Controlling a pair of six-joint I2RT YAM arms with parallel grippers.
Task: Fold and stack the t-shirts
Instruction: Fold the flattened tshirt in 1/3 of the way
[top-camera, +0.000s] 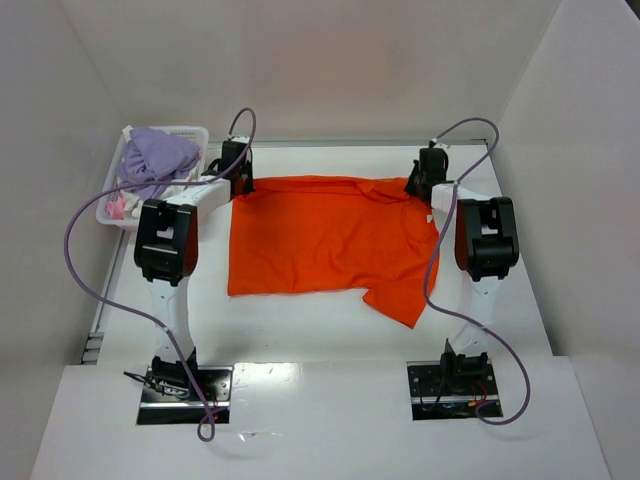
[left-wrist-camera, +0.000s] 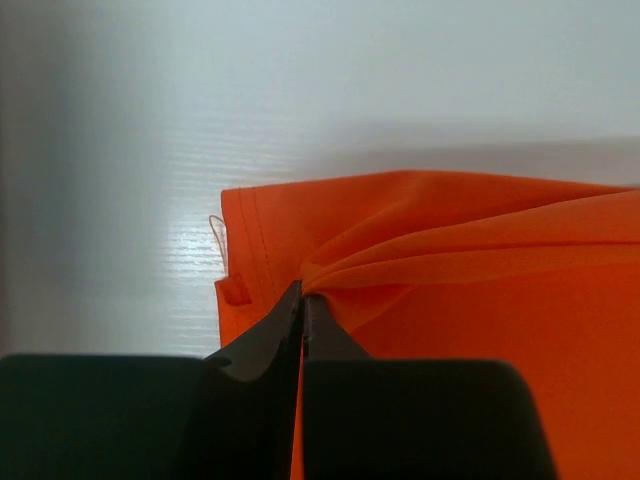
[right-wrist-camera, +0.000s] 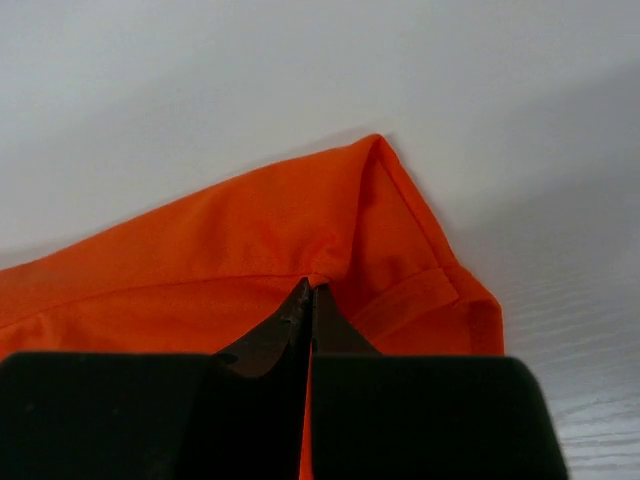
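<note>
left gripper (left-wrist-camera: 302, 293), right gripper (right-wrist-camera: 311, 286) each clamped on far corner of orange t-shirt (top-camera: 320, 235)

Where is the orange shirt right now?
In the top view the orange t-shirt lies spread mid-table, right of the white basket, with its far edge pinched by the left gripper and the right gripper.

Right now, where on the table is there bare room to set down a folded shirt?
The widest bare strip of white table runs between the near edge of the vivid orange cloth t-shirt and the arm bases. The far side is crowded: left hand and right hand each pinch a shirt corner, and the white plastic lattice basket fills the far-left corner.
</note>
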